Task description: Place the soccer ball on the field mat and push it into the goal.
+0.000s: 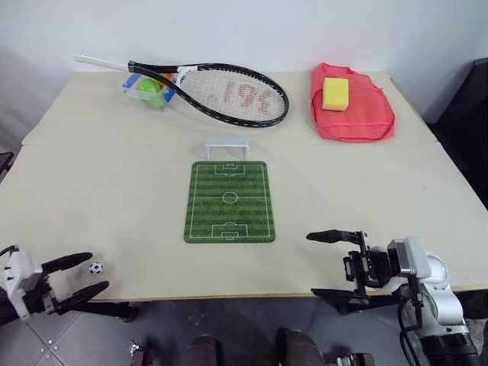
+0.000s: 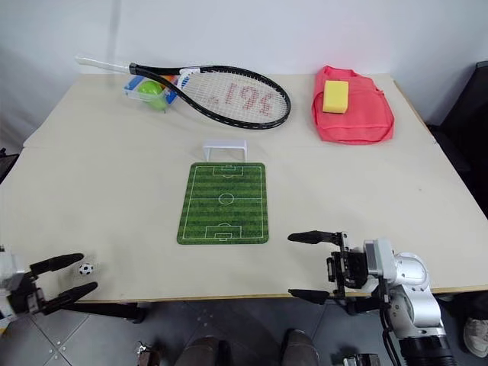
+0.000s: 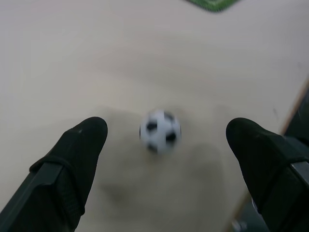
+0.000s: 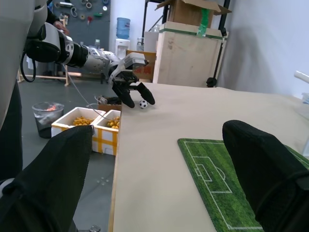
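The tiny black-and-white soccer ball (image 1: 95, 268) rests on the tan table near its front left corner. My left gripper (image 1: 97, 273) is open, with one black finger on each side of the ball and a gap to each. In the left wrist view the ball (image 3: 160, 131) lies on the table between the two fingertips. The green striped field mat (image 1: 229, 201) lies flat at the table's middle. The small white goal (image 1: 226, 148) stands just beyond the mat's far end. My right gripper (image 1: 313, 264) is open and holds nothing, at the front edge right of the mat, pointing left.
A tennis racket (image 1: 229, 93) lies at the back, partly over a clear box holding a lime-green tennis ball (image 1: 150, 91). A pink bag (image 1: 358, 118) with a yellow sponge (image 1: 335, 93) on it sits at the back right. The table's front edge (image 1: 229, 296) runs just below both grippers.
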You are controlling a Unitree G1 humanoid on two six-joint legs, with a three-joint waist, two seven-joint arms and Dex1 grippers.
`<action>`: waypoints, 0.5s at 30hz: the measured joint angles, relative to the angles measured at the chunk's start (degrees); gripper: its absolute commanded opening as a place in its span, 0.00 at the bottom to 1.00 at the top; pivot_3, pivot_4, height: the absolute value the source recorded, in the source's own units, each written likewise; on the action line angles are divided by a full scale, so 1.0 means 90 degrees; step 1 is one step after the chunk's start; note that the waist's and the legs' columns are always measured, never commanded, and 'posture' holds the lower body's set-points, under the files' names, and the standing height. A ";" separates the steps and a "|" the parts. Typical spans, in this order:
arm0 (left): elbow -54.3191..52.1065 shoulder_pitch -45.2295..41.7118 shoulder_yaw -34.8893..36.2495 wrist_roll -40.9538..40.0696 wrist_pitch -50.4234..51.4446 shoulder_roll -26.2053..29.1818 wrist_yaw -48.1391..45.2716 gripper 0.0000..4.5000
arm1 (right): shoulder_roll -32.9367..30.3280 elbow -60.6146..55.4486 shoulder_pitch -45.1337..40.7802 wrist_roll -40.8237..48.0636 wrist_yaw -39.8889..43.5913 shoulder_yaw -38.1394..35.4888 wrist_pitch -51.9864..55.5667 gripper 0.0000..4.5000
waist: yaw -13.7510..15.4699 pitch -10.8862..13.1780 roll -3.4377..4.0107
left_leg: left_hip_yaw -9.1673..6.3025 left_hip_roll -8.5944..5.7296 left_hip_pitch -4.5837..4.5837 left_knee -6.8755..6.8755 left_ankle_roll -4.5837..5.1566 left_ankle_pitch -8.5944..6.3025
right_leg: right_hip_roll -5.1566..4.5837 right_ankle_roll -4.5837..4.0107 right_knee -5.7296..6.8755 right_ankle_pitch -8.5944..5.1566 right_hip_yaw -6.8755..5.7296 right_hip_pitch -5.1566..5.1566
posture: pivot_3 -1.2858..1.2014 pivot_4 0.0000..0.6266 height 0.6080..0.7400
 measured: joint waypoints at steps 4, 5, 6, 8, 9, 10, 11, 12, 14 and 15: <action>-0.0189 0.0081 -0.0089 0.0029 0.0134 -0.0012 0.0174 0.86 | -0.0046 -0.0001 0.0139 0.0003 0.0002 -0.0042 -0.0034 1.00 | -0.0011 0.0000 0.0000 | 0.0004 0.0000 0.0004 -0.0002 -0.0001 -0.0001 | 0.0000 0.0000 -0.0001 0.0000 0.0004 0.0000 | 0.52 0.24 1.00; -0.0194 0.0105 -0.0096 0.0030 0.0145 -0.0012 0.0179 0.79 | -0.0053 -0.0001 0.0157 0.0004 0.0003 -0.0051 -0.0039 1.00 | -0.0012 0.0000 0.0000 | 0.0005 0.0000 0.0004 -0.0002 -0.0001 -0.0001 | 0.0000 0.0000 -0.0001 0.0000 0.0004 0.0000 | 0.52 0.24 1.00; -0.0197 0.0156 -0.0102 0.0025 0.0149 -0.0012 0.0190 0.73 | -0.0071 -0.0001 0.0194 0.0004 0.0003 -0.0057 -0.0063 1.00 | -0.0008 0.0000 0.0000 | 0.0005 0.0000 0.0004 -0.0002 -0.0001 -0.0001 | 0.0000 0.0000 0.0000 0.0000 0.0005 0.0000 | 0.52 0.24 1.00; -0.0198 0.0186 -0.0100 0.0030 0.0143 -0.0003 0.0212 0.58 | -0.0079 -0.0002 0.0214 0.0004 0.0004 -0.0061 -0.0137 1.00 | 0.0000 0.0000 0.0000 | 0.0005 0.0000 0.0005 0.0000 -0.0001 -0.0001 | 0.0000 0.0000 0.0000 0.0000 0.0006 0.0001 | 0.52 0.24 1.00; -0.0195 0.0194 -0.0102 0.0034 0.0136 0.0001 0.0216 0.52 | -0.0079 -0.0002 0.0221 0.0004 0.0004 -0.0063 -0.0158 1.00 | 0.0001 0.0000 0.0000 | 0.0005 0.0000 0.0006 0.0000 -0.0001 -0.0001 | 0.0000 -0.0001 0.0000 0.0000 0.0007 0.0001 | 0.52 0.24 1.00; -0.0192 0.0199 -0.0107 0.0042 0.0115 0.0005 0.0216 0.45 | -0.0079 -0.0002 0.0234 0.0004 0.0005 -0.0064 -0.0172 1.00 | 0.0000 0.0000 0.0000 | 0.0005 0.0000 0.0006 0.0000 -0.0001 -0.0001 | 0.0000 -0.0001 0.0000 0.0001 0.0007 0.0001 | 0.52 0.24 1.00; -0.0190 0.0204 -0.0109 0.0049 0.0094 0.0007 0.0216 0.38 | -0.0079 -0.0002 0.0250 0.0004 0.0005 -0.0064 -0.0181 1.00 | 0.0002 0.0000 0.0000 | 0.0006 0.0000 0.0006 0.0000 -0.0001 -0.0001 | 0.0000 -0.0001 0.0000 0.0001 0.0007 0.0001 | 0.52 0.24 1.00; -0.0190 0.0206 -0.0112 0.0053 0.0061 0.0009 0.0215 0.31 | -0.0079 -0.0002 0.0276 0.0004 0.0005 -0.0064 -0.0213 1.00 | 0.0003 0.0000 0.0000 | 0.0006 0.0000 0.0006 0.0000 -0.0001 -0.0001 | 0.0000 -0.0001 0.0000 0.0001 0.0007 0.0001 | 0.52 0.24 1.00; -0.0195 0.0193 -0.0114 0.0047 0.0068 0.0008 0.0221 0.19 | -0.0079 -0.0001 0.0315 0.0001 0.0005 -0.0065 -0.0281 1.00 | 0.0005 0.0000 0.0000 | 0.0005 0.0000 0.0006 0.0000 -0.0001 -0.0001 | 0.0000 -0.0001 0.0000 0.0001 0.0007 0.0001 | 0.52 0.24 1.00; -0.0221 0.0175 -0.0117 0.0041 0.0093 0.0006 0.0234 0.19 | -0.0079 -0.0001 0.0315 0.0000 0.0005 -0.0066 -0.0292 1.00 | 0.0008 0.0000 0.0000 | 0.0005 0.0000 0.0005 0.0000 -0.0001 -0.0001 | 0.0000 -0.0001 0.0000 0.0001 0.0007 0.0001 | 0.52 0.24 1.00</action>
